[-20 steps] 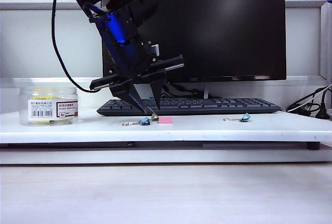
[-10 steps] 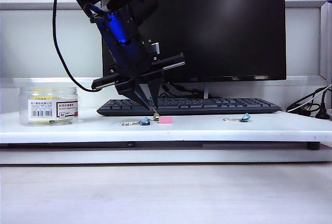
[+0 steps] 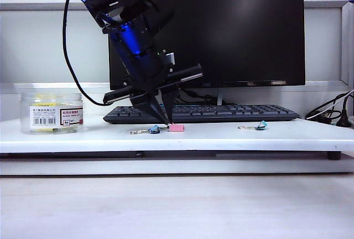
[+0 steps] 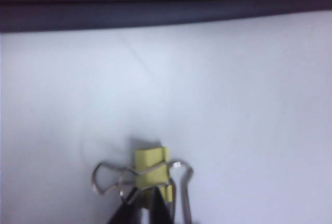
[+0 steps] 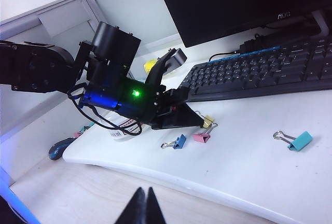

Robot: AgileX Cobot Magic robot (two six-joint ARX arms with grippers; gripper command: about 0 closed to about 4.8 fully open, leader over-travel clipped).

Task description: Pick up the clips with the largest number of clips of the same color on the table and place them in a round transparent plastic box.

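Here the left gripper (image 4: 147, 203) had its jaws pinched almost together on the yellow binder clip (image 4: 152, 163), which sat right between the tips on the white table (image 3: 232, 136). Its wire handles splayed out to either side of the jaws. Nearest arm: left, by far. The right gripper (image 5: 142, 206) hung well back, jaws together, holding nothing. The round transparent plastic box (image 3: 52, 113) stood well off, far to the left of the left jaws, yellow showing inside. A second earlier those jaws stood wide astride the clip; since then they had closed.
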